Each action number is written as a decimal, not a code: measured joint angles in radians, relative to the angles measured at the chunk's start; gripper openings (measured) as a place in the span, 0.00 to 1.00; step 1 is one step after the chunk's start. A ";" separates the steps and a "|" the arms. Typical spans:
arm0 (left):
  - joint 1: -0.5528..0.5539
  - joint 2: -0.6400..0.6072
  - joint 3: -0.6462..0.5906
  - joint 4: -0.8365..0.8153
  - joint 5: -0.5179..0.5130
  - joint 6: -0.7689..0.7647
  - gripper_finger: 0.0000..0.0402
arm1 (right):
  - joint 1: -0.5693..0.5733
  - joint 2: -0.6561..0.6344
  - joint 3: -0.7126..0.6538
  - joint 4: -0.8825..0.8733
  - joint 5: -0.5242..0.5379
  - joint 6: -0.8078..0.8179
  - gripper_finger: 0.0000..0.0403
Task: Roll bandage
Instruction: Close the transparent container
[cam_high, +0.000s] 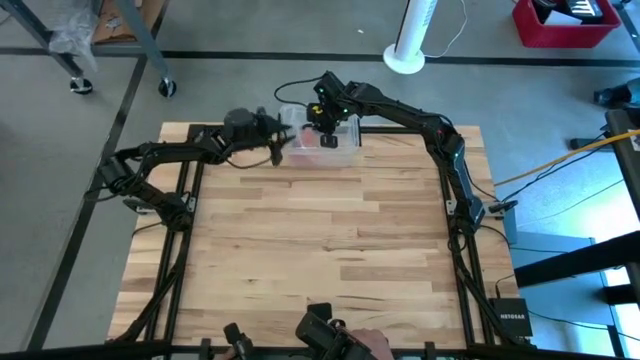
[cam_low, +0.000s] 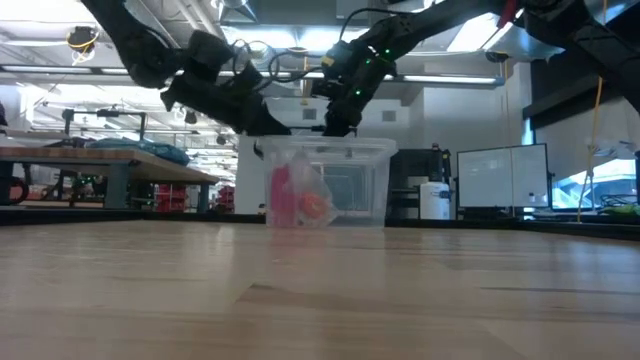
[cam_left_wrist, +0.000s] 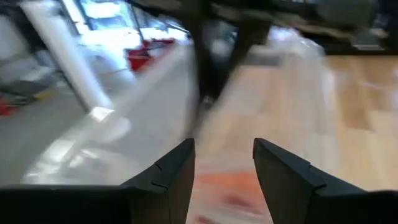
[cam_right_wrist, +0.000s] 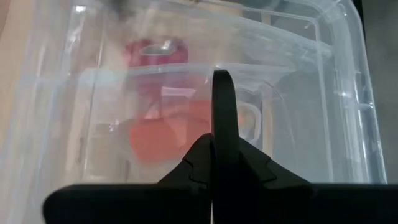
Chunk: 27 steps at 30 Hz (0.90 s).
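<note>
A clear plastic bin (cam_high: 335, 148) stands at the table's far edge, in the middle. Inside it sits the bandage, a small red cloth roll (cam_right_wrist: 155, 53), also seen through the bin's wall in the low view (cam_low: 283, 195). An orange-red lump (cam_right_wrist: 165, 137) lies beside the roll. My right gripper (cam_right_wrist: 222, 78) is shut and slants down over the bin's top (cam_high: 322, 122). My left gripper (cam_left_wrist: 224, 146) is open at the bin's left side (cam_high: 283, 148), with nothing between its fingers. My right gripper points its shut fingertips (cam_right_wrist: 222, 81) down at the bin's clear top (cam_right_wrist: 261, 74). I cannot tell whether they touch it.
Bare wood (cam_high: 320, 240) runs from the bin to the table's near edge. A person's hand (cam_high: 372, 346) shows at the near edge. On the floor beyond the table stand a white fan base (cam_high: 405, 60) and a red box (cam_high: 565, 25).
</note>
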 joint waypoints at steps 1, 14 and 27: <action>0.000 -0.009 0.002 -0.004 -0.014 0.006 0.39 | 0.000 0.000 0.000 0.000 0.004 0.001 0.09; -0.004 -0.245 0.002 -0.194 -0.061 0.005 0.39 | 0.002 -0.065 -0.008 0.017 0.027 0.147 0.25; -0.053 -0.268 0.061 -0.327 -0.063 0.006 0.39 | -0.004 -0.273 -0.009 -0.162 0.066 0.192 0.47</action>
